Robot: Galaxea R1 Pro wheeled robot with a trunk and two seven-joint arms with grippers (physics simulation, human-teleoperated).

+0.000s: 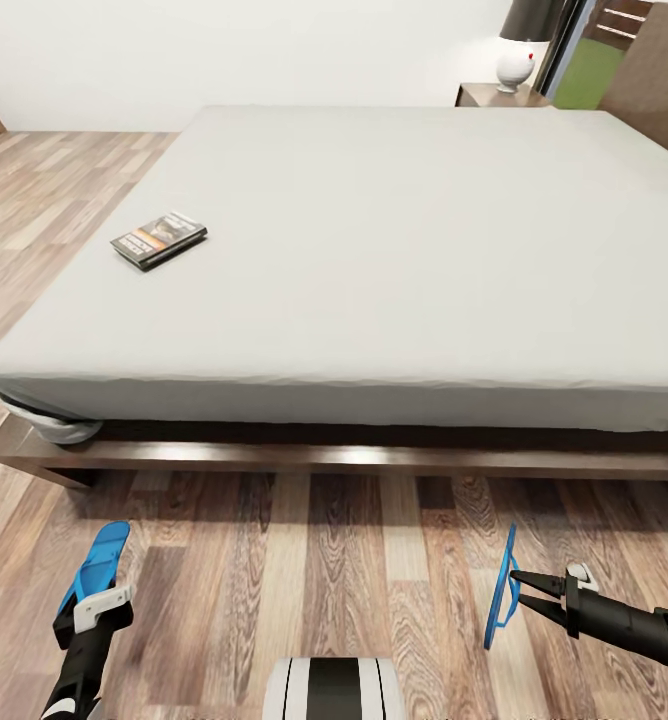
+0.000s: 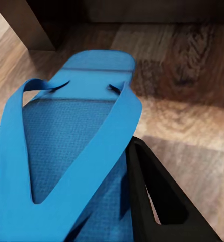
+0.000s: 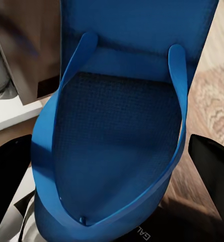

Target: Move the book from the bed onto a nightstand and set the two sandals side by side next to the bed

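The left gripper (image 1: 92,605) is clamped on one blue sandal (image 1: 96,565), held flat and pointing at the bed (image 1: 374,250). The right gripper (image 1: 522,590) grips the other sandal (image 1: 501,588) on edge, arm reaching in from the right. The book (image 1: 159,238) lies on the mattress, near its left edge

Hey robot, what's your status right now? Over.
Left gripper shut on one bright blue flip-flop sandal; right gripper shut on the other blue sandal, held on edge. Dark paperback book lies on white bed. Wood plank floor ahead.
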